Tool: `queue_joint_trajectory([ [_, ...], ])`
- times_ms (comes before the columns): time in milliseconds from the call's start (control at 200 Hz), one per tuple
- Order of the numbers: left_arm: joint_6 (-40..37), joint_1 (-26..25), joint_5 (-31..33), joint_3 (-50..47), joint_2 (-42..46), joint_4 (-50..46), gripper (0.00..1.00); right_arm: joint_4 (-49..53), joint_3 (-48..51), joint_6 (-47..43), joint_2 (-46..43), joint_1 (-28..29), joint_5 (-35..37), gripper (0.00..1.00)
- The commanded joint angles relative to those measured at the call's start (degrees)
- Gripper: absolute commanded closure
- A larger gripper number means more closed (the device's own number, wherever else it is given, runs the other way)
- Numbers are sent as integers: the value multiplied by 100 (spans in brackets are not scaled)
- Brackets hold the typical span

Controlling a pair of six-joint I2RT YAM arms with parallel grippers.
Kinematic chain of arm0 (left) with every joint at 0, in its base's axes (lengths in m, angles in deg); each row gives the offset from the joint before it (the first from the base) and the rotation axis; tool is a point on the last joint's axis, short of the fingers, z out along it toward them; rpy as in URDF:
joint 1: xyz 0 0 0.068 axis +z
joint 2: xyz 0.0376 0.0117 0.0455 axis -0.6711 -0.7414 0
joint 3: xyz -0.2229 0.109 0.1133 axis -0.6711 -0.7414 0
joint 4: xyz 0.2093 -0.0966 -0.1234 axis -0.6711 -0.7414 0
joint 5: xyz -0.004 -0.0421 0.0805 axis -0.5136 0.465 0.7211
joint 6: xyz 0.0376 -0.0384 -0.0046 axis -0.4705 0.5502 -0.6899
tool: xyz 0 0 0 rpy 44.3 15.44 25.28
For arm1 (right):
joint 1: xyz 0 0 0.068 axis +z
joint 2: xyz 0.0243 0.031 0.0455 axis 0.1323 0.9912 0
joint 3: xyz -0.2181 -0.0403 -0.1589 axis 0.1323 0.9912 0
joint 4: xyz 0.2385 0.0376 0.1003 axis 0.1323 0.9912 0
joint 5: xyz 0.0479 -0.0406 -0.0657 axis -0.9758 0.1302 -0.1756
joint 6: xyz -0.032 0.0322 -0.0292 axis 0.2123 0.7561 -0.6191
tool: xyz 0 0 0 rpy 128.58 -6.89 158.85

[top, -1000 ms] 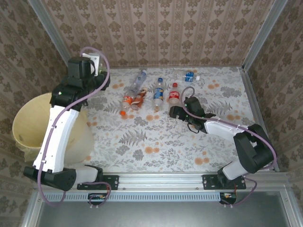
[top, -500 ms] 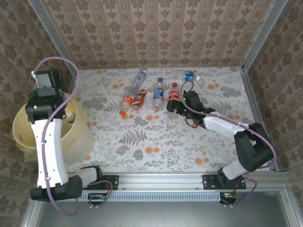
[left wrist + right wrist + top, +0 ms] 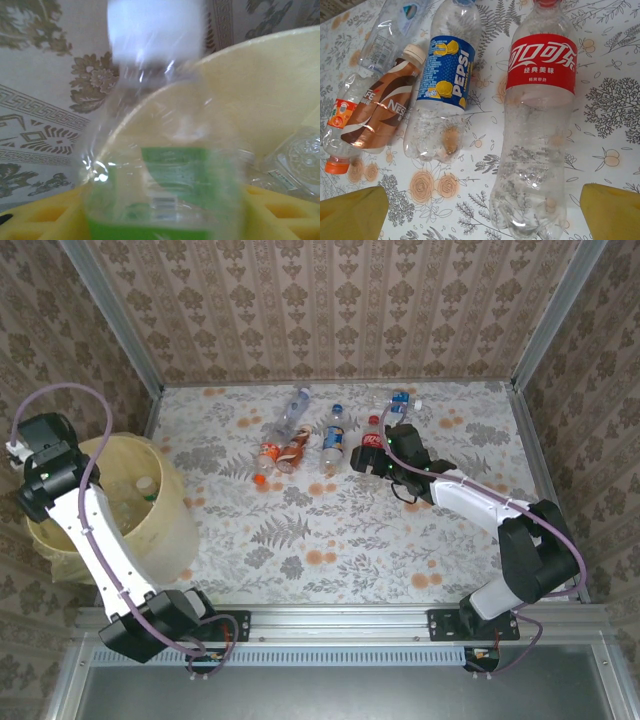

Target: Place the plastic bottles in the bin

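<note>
The pale yellow bin (image 3: 168, 530) stands off the table's left edge with clear bottles (image 3: 140, 488) inside. My left gripper (image 3: 165, 217) hangs over its far left rim (image 3: 270, 90). A clear green-label bottle (image 3: 170, 175) with a white cap sits blurred between the yellow fingers (image 3: 35, 220); I cannot tell whether they still grip it. On the table lie the Coke bottle (image 3: 540, 125), Pepsi bottle (image 3: 445, 95), brown bottle (image 3: 380, 115), orange-capped bottle (image 3: 340, 120) and a clear one (image 3: 390, 30). My right gripper (image 3: 482, 215) is open, with the Coke bottle's base between its fingertips (image 3: 615, 210).
A blue-label bottle (image 3: 400, 400) lies near the back wall. The aluminium frame post (image 3: 150, 390) stands at the table's back left corner. Patterned walls close off the back and sides. The table's front half holds no objects.
My left arm has swung from the back of the table leftward to above the bin. My right gripper has risen a little and crept toward the back, up to the Coke bottle's base.
</note>
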Motion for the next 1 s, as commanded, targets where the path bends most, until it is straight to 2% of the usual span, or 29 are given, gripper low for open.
queue_joint_trajectory([
  [0,378,142,-86,-134,-24,-154,32,78,-57,-11,-112,-25,-19,0],
  [130,462,166,-64,-142,-23,-193,25,110,-63,-64,-150,-29,20,0],
  [310,476,139,-163,71,68,-209,23,117,-43,-74,-158,-25,76,0],
  [600,550,-206,-148,446,329,-264,12,65,-45,-29,-98,-27,59,0],
  [810,574,-1075,7,652,422,-176,0,49,-33,40,-77,-29,30,0],
  [920,690,-1800,129,870,442,-117,0,38,8,51,-113,-27,33,0],
  [995,793,-2477,157,1017,474,-4,0,-37,69,42,-162,-25,16,0],
])
